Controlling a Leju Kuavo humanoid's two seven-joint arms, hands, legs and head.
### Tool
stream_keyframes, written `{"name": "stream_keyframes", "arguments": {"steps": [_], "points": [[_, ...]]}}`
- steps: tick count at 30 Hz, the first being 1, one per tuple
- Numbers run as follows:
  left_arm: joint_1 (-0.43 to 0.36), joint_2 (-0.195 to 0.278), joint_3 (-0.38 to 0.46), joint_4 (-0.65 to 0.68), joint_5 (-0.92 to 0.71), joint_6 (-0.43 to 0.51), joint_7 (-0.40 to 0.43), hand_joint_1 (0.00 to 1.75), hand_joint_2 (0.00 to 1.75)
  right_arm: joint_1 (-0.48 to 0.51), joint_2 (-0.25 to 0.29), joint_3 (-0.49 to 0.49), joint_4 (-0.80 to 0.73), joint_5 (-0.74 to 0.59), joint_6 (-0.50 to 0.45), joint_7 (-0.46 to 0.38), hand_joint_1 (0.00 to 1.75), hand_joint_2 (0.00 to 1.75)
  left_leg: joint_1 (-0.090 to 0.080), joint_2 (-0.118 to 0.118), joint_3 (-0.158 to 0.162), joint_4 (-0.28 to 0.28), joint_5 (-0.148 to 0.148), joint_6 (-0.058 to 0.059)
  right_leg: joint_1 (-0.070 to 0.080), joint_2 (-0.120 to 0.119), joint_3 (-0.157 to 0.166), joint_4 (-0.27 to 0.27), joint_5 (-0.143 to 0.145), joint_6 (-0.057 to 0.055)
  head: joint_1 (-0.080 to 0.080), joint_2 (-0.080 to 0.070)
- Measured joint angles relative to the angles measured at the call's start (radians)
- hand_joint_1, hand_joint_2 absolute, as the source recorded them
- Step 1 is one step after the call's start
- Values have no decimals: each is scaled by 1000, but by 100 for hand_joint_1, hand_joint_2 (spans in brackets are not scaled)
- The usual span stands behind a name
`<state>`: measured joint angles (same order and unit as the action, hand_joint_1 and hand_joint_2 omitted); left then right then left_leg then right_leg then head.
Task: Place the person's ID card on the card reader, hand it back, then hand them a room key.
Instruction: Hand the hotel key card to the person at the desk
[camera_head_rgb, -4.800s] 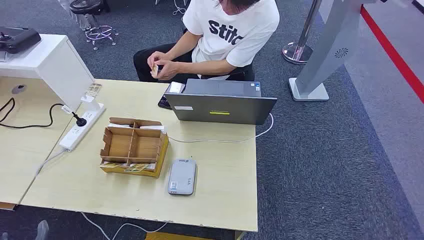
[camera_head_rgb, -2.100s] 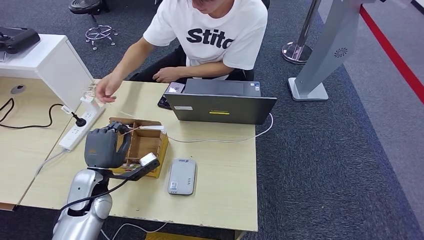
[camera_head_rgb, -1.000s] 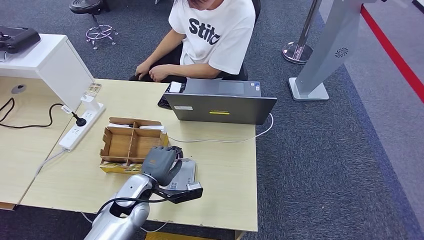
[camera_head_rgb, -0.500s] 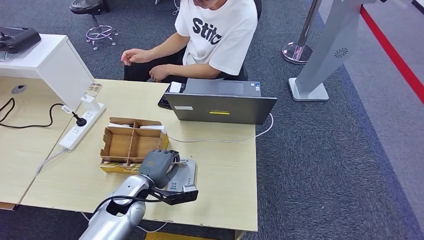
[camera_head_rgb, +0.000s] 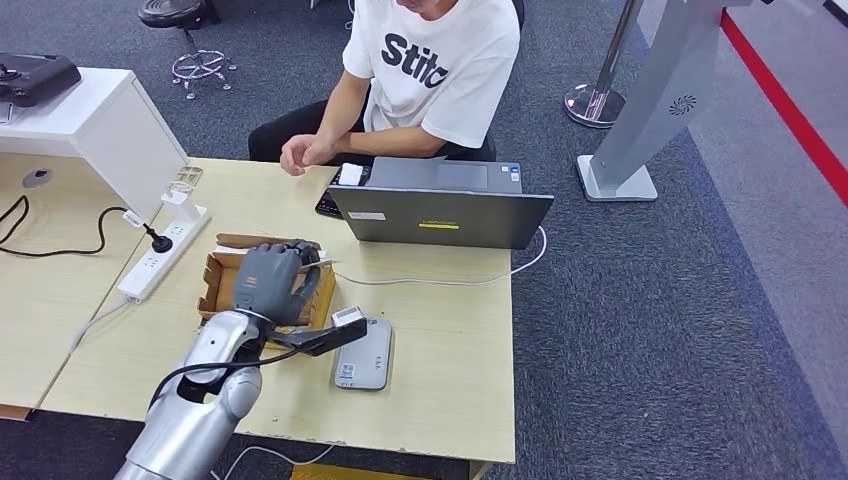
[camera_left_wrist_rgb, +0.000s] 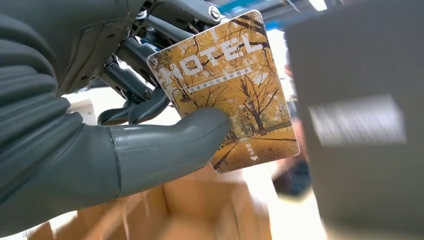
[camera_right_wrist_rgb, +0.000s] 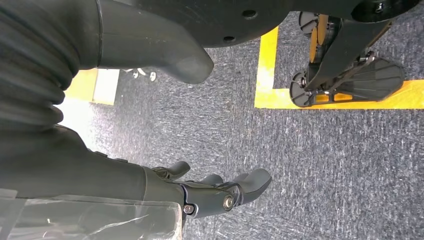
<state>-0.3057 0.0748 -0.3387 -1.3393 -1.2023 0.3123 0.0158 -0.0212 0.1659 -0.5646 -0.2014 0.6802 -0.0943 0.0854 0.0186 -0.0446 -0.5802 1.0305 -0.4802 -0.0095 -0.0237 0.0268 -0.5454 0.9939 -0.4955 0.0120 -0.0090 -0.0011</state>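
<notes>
My left hand (camera_head_rgb: 270, 280) hovers over the cardboard box (camera_head_rgb: 213, 287), a little beyond the grey card reader (camera_head_rgb: 363, 352) lying flat on the table. In the left wrist view, the thumb (camera_left_wrist_rgb: 165, 145) and dark fingers pinch a yellow card (camera_left_wrist_rgb: 240, 85) printed HOTEL with autumn trees. Nothing lies on the reader. The person (camera_head_rgb: 430, 60) sits across the table with both hands (camera_head_rgb: 300, 155) together at its far edge. My right hand (camera_right_wrist_rgb: 220, 192) hangs over the carpet floor with its fingers apart and nothing in it.
A grey laptop (camera_head_rgb: 440, 215) stands open at the far side, its back towards me, with a white cable running from it. A power strip (camera_head_rgb: 160, 255) and a white cabinet (camera_head_rgb: 100, 125) are on the left. The table's near edge (camera_head_rgb: 300, 435) is close to the reader.
My left hand has lifted from above the reader and moved away from me to above the box, still pinching the card. The person's raised hand has come down to the table edge.
</notes>
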Motion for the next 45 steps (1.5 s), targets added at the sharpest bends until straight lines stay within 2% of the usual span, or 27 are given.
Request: {"name": "stream_keyframes", "arguments": {"steps": [8,17,45], "points": [[1,58,147,-69,78,11,-22,175,175,2,0,-17,0,1,-3,-9,0,175,0,0,0,0,0,0,0,0,0,0,0,0,0,0],[14,88,239,-69,101,22,-32,175,175,3,0,-33,0,7,-4,-5,0,175,0,0,0,0,0,0,0,0,0,0,0,0,0,0],[32,93,282,-69,93,37,-50,175,175,2,0,-48,0,21,-5,-5,0,175,0,0,0,0,0,0,0,0,0,0,0,0,0,0]]}}
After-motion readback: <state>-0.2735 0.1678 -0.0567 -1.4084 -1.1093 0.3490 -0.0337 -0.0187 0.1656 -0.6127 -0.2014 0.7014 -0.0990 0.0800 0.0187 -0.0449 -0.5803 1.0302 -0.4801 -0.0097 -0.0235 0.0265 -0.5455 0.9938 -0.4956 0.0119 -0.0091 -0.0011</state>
